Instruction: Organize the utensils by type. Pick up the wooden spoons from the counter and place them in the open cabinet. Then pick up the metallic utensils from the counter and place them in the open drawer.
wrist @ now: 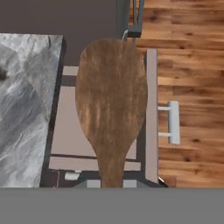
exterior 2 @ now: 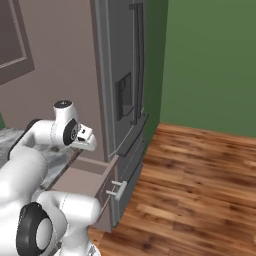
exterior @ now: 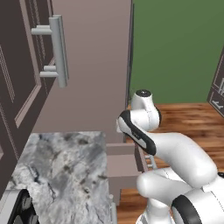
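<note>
Wooden spoon (wrist: 111, 105): brown, streaky grain, matt. Counter (exterior: 61, 175): grey-white marbled stone, smooth. Open drawer (wrist: 151, 109): grey-brown, flat matt finish, with silvery metal bar handle (wrist: 173, 122). Floor (exterior 2: 200, 185): glossy brown wood planks. Fridge (exterior 2: 125, 75): dull grey metal. Wall (exterior: 175, 48): plain matt green.

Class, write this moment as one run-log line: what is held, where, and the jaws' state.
held: wooden spoon | position: above the open drawer beside the counter | jaws: shut on the spoon handle | spoon not yet placed
</note>
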### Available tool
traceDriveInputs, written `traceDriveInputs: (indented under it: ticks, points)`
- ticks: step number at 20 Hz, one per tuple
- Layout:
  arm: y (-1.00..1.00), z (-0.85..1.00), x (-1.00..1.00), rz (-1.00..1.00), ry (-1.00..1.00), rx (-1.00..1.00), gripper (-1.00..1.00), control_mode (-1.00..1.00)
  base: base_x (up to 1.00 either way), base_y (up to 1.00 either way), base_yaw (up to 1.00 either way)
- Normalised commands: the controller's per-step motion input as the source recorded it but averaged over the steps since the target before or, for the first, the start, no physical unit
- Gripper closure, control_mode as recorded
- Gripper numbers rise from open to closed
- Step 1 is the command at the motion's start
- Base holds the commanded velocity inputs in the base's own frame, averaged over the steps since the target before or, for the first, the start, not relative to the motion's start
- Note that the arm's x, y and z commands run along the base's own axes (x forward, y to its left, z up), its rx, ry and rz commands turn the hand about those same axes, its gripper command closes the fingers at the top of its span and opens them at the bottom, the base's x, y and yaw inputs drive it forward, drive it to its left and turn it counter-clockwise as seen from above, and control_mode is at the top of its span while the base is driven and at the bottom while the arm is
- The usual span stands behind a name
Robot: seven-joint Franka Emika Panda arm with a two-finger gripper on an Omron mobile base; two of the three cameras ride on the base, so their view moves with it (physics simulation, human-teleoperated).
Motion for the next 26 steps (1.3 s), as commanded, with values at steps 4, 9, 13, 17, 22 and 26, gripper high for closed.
traceDriveInputs:
  ticks: [4, 9, 13, 17, 22, 26]
  points:
    - [-0.14, -0.36, 0.12, -0.19, 0.00, 0.10, 1.00, -1.00, 0.00, 0.00, 0.00]
    - [-0.13, -0.41, 0.22, -0.18, 0.01, 0.11, 1.00, -1.00, 0.00, 0.00, 0.00]
    - [-0.05, -0.39, 0.29, -0.09, 0.00, 0.09, 1.00, -1.00, 0.00, 0.00, 0.00]
    - [0.00, -0.38, 0.22, -0.01, 0.00, 0.04, 1.00, -1.00, 0.00, 0.00, 0.00]
    - [0.00, -0.36, 0.28, 0.00, 0.00, 0.00, 1.00, -1.00, 0.00, 0.00, 0.00]
    - [0.00, -0.36, 0.18, 0.00, 0.00, 0.00, 1.00, -1.00, 0.00, 0.00, 0.00]
